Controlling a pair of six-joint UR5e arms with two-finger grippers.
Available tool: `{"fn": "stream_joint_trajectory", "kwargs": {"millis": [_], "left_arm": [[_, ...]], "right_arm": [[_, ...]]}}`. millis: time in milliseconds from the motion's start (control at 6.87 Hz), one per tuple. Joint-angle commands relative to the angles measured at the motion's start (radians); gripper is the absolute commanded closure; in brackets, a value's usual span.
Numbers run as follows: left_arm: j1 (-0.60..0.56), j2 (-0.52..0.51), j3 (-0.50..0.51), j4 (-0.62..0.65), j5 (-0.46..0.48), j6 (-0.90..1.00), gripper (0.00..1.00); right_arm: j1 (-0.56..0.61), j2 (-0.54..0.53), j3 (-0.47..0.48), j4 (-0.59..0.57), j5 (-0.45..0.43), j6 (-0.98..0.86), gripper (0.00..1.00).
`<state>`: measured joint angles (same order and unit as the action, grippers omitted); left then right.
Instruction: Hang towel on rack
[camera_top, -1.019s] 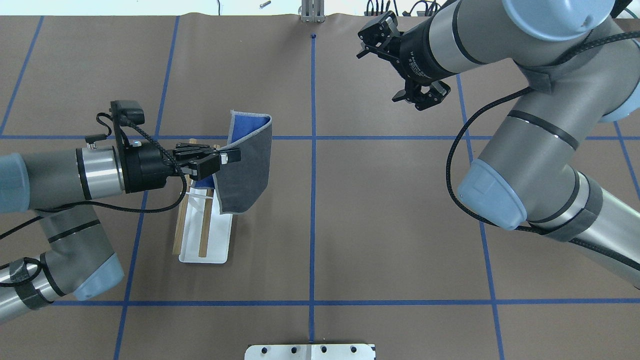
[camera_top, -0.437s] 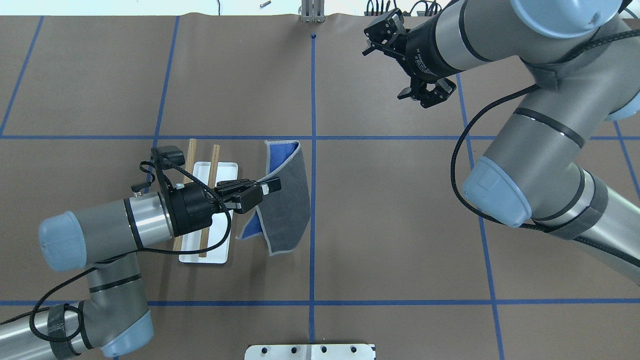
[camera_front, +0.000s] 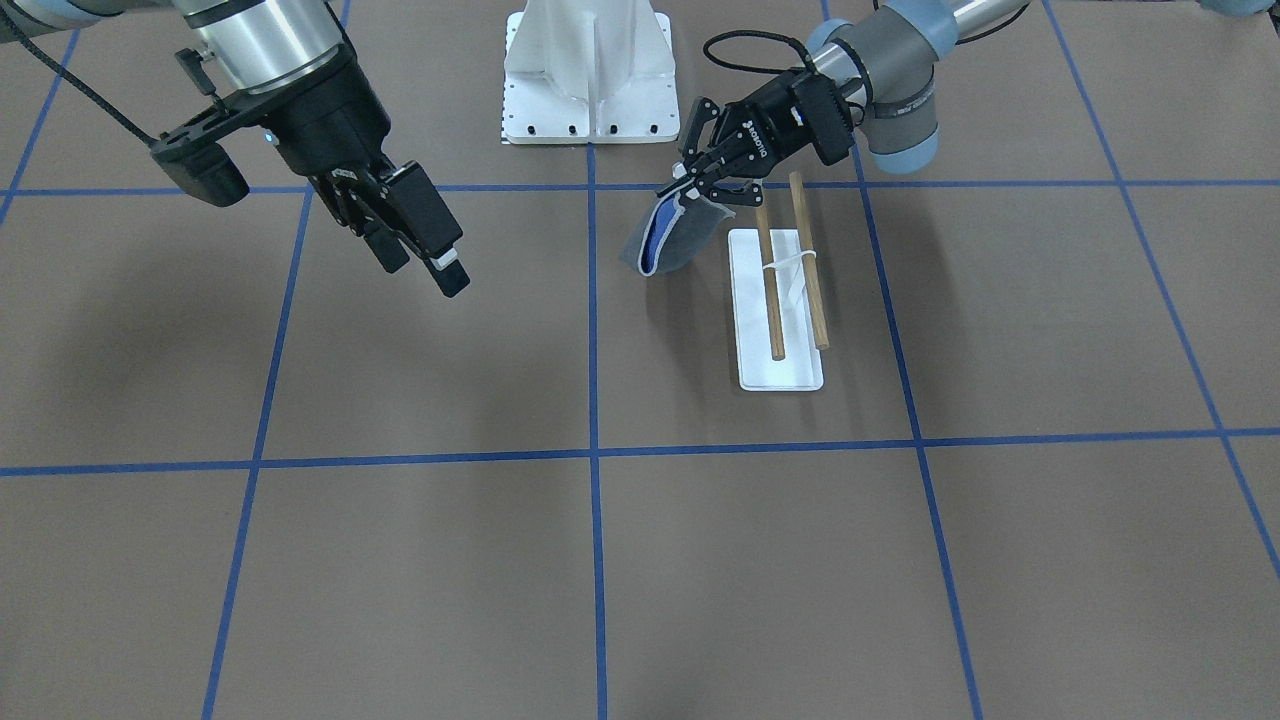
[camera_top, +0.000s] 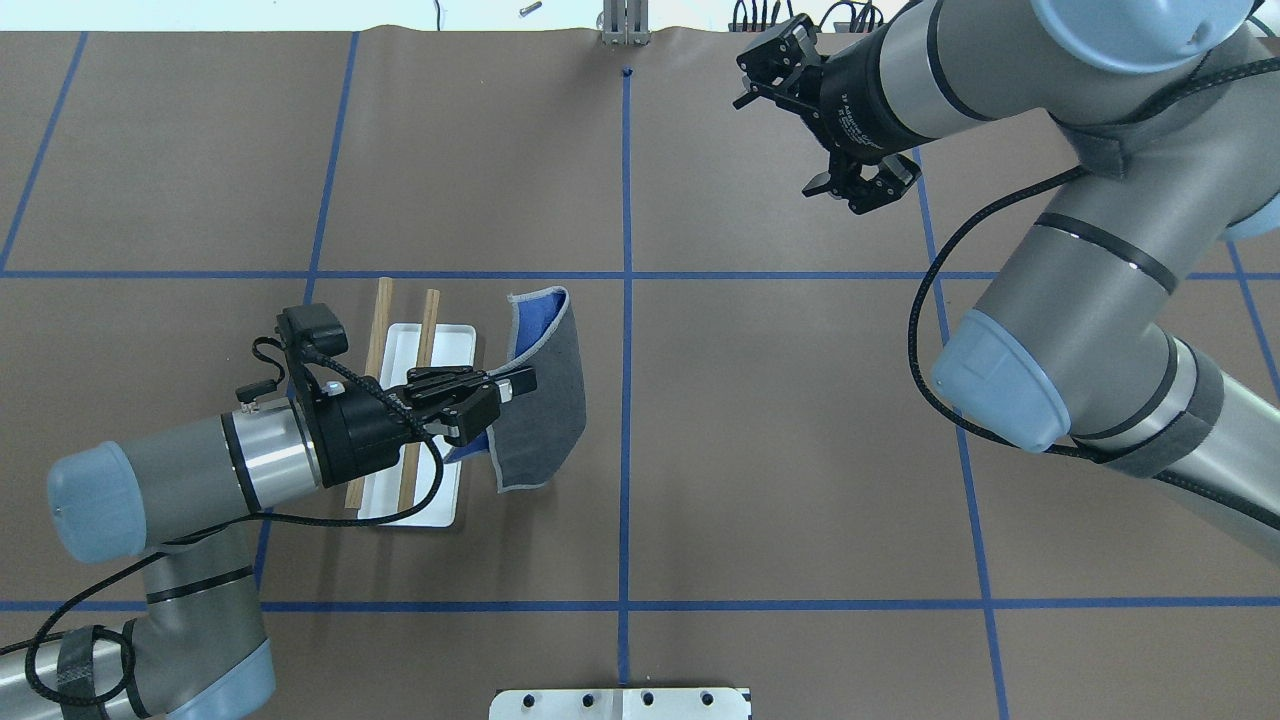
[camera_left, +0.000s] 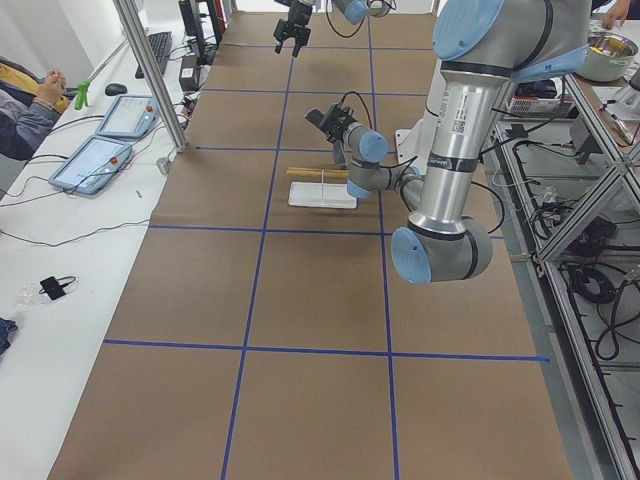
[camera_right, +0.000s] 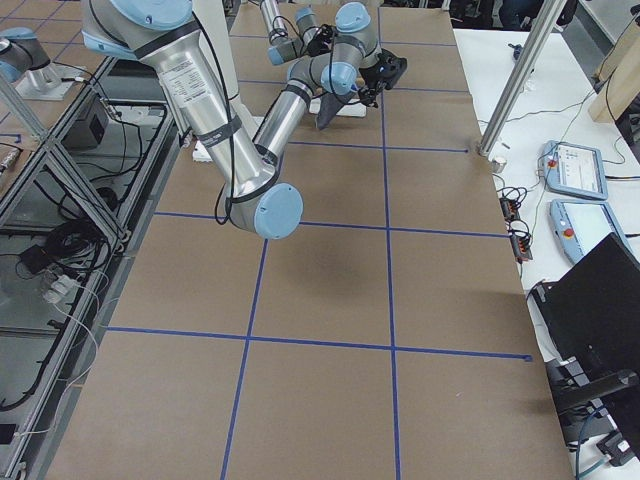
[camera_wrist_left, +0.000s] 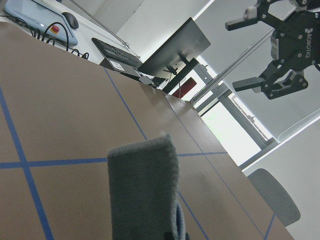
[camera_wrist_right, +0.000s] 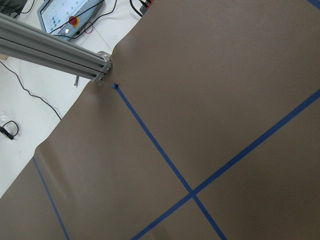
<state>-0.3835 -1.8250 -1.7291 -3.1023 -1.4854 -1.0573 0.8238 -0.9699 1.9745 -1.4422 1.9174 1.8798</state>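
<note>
The towel (camera_top: 548, 400), dark grey outside and bright blue inside, hangs folded from my left gripper (camera_top: 505, 388), which is shut on its edge. It hangs just right of the rack in the overhead view, clear of the dowels. The rack has a white base (camera_top: 445, 345) and two wooden dowels (camera_top: 430, 310). In the front view the towel (camera_front: 668, 240) hangs left of the rack base (camera_front: 780, 372), with my left gripper (camera_front: 692, 188) above it. The left wrist view shows the grey cloth (camera_wrist_left: 145, 195) close up. My right gripper (camera_top: 773, 148) is open and empty, high at the far right; it also shows in the front view (camera_front: 420, 268).
The large white bolted pedestal (camera_front: 590, 70) stands at the robot's edge of the table, its plate (camera_top: 620, 703) at the overhead view's bottom. Blue tape lines cross the brown table mat. An aluminium post (camera_wrist_right: 55, 55) stands at the far edge.
My left gripper swung from the rack's far end toward the robot with the towel, then shifted left, closer to the rack. My right gripper drifted slightly farther away, still open.
</note>
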Motion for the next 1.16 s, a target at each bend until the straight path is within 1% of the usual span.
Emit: {"fn": "stream_joint_trajectory", "kwargs": {"millis": [0, 146, 291, 437, 873, 1019], "left_arm": [[-0.006, 0.077, -0.013, -0.002, 0.008, 0.011, 1.00], [-0.011, 0.117, -0.018, -0.012, 0.042, 0.002, 1.00], [-0.011, 0.139, -0.047, -0.012, 0.078, -0.004, 1.00], [-0.017, 0.160, -0.062, -0.010, 0.092, -0.006, 1.00], [-0.029, 0.295, -0.111, -0.027, 0.172, -0.015, 1.00], [-0.041, 0.308, -0.112, -0.032, 0.174, -0.086, 1.00]], "right_arm": [[0.000, -0.007, 0.000, 0.000, -0.001, -0.001, 0.00], [-0.002, -0.007, 0.000, 0.000, -0.002, -0.001, 0.00], [-0.002, -0.006, 0.000, 0.000, -0.002, -0.001, 0.00], [-0.002, -0.006, 0.000, 0.000, -0.002, -0.001, 0.00], [-0.002, -0.006, -0.006, 0.002, -0.002, -0.001, 0.00], [0.003, -0.012, -0.011, -0.003, -0.018, -0.007, 0.00]]}}
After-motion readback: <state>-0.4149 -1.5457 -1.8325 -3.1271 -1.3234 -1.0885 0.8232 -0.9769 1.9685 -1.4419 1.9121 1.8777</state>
